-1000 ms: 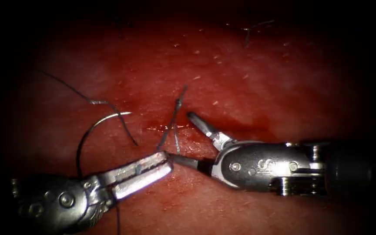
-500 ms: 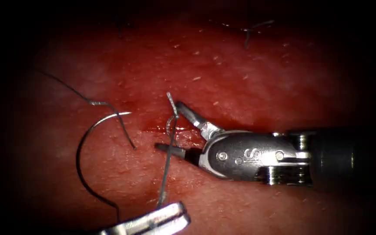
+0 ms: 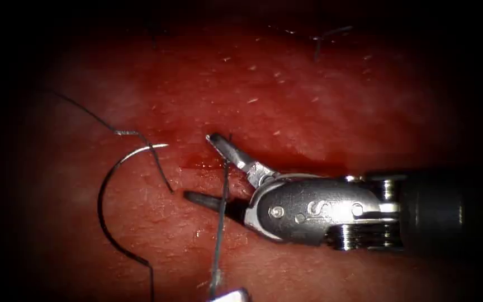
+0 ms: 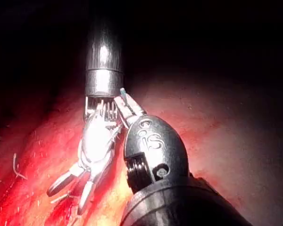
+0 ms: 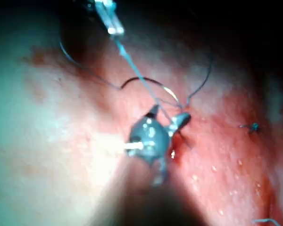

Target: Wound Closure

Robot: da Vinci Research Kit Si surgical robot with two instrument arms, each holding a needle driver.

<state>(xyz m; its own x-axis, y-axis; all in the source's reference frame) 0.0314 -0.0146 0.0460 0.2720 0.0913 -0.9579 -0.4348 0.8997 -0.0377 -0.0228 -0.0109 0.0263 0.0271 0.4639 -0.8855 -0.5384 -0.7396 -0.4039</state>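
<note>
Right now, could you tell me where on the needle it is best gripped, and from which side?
Probably mid-curve on the needle, which lies free on the tissue left of the cut, its arc opening rightward: come from the left, jaws across the wire. The left tool holds the thread; the right tool is open.

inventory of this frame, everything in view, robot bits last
Red pork tissue: one, fills the background.
Cut: one, short, wet red, centre of the tissue.
Curved steel needle: one, silver, lying free on the tissue left of the cut.
Dark thread: one taut strand from the cut down to the left tool, passing between the right tool's jaws; a slack length runs past the needle.
Cut thread end: one, dark, far upper right.
Right tool: one, steel, jaws open around the thread.
Left tool: one, steel, shut on the thread.
</note>
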